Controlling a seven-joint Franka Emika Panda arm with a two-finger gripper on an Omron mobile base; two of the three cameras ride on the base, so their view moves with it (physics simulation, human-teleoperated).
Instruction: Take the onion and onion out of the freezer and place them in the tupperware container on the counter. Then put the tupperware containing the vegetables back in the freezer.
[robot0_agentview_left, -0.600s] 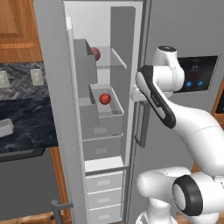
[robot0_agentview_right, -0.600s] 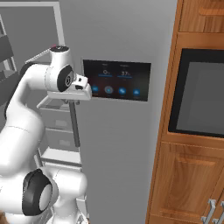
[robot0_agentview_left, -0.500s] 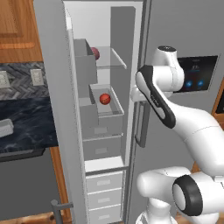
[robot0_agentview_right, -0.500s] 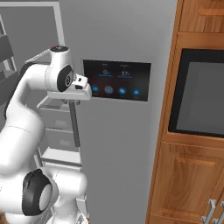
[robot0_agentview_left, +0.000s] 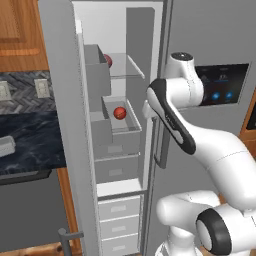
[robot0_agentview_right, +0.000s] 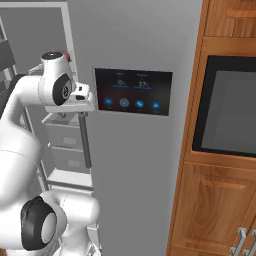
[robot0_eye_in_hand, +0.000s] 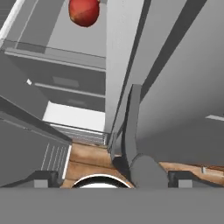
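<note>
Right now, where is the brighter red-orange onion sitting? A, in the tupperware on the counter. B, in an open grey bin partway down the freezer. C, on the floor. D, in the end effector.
B: the red-orange onion lies in an open grey bin inside the freezer, below the shelf with the darker onion.

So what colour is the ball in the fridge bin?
The onion is bright red-orange, clearest in the left base view.
</note>
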